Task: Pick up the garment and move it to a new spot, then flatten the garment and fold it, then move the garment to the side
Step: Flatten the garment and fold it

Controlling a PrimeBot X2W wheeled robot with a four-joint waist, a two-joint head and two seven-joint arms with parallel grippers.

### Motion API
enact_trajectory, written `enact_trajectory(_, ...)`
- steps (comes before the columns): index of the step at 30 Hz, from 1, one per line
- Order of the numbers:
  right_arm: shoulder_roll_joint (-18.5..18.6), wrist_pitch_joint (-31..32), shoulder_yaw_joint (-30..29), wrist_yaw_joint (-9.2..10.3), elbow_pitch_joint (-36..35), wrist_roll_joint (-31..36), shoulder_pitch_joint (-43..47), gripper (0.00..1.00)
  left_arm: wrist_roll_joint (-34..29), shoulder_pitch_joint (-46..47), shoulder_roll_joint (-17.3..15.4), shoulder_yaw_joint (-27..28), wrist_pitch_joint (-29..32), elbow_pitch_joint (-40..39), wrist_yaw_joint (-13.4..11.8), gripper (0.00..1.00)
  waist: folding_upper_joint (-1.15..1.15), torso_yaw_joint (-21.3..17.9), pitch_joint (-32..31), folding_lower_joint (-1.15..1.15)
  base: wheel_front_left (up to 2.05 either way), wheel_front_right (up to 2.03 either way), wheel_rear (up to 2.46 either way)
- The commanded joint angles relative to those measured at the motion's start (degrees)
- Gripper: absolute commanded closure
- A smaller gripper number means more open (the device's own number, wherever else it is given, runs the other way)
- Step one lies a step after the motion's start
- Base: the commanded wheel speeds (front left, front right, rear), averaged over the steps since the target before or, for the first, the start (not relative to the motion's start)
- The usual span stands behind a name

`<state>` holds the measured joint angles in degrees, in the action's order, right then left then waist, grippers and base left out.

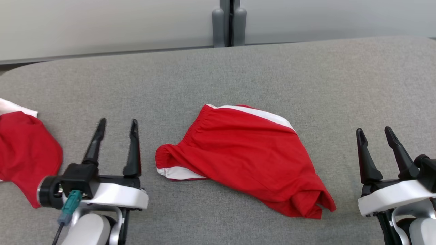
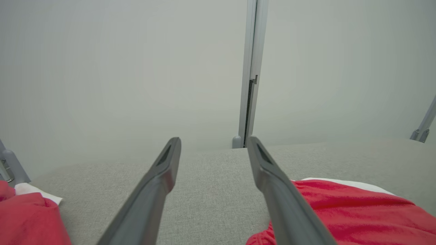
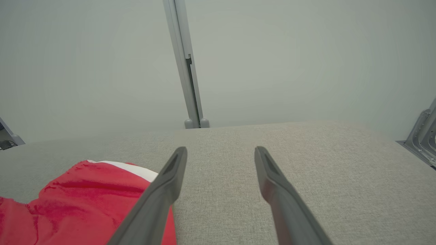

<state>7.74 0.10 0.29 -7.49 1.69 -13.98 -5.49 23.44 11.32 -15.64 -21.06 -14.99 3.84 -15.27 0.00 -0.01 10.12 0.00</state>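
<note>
Left fingers [image 1: 95, 143], apart, beside red garment [image 1: 245, 153]

We see a grey cloth-covered bench [image 1: 306, 75] with a rounded far-left corner, behind it a pale wall [image 1: 102, 23] with a grey upright post [image 1: 229, 23] at its middle, and at the bench's left edge another red cloth [image 1: 24, 149] with white trim.

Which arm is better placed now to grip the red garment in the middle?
Probably the left: the left gripper, open, sits close beside the red garment's left edge; the right gripper stands farther from it.
</note>
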Motion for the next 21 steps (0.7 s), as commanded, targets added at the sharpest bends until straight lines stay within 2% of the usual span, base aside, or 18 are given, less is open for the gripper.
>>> enact_trajectory(1, 0.05, 0.46, -0.04, 0.00, -0.47, 0.42, 0.67, 0.00, -1.18, -0.52, -0.60, 1.03, -0.24, -0.60, -0.02, 0.00, 0.00, 0.35, -1.09, 0.00, 0.00, 0.00, 0.00)
enact_trajectory(6, -0.03, 1.58, 0.58, 0.00, -1.73, 1.14, 1.98, 0.00, -3.22, -2.20, -1.32, 3.23, -0.25, -2.21, 0.97, 0.00, 0.00, 0.75, -2.79, 0.00, 0.00, 0.00, 0.00)
enact_trajectory(12, 0.08, 2.43, 1.62, 0.00, -2.30, 1.49, 3.20, 0.00, -0.96, -4.55, -2.82, 4.77, -0.25, -0.66, 4.54, 0.00, 0.00, 0.95, -3.89, 0.00, 0.00, 0.00, 0.00)
enact_trajectory(21, -0.21, 2.85, 2.05, 0.00, -2.89, 1.75, 3.86, 0.00, -0.06, -6.14, -3.52, 5.21, -0.15, 1.11, 5.28, 0.00, 0.00, 1.16, -4.36, 0.00, 0.00, 0.00, 0.00)
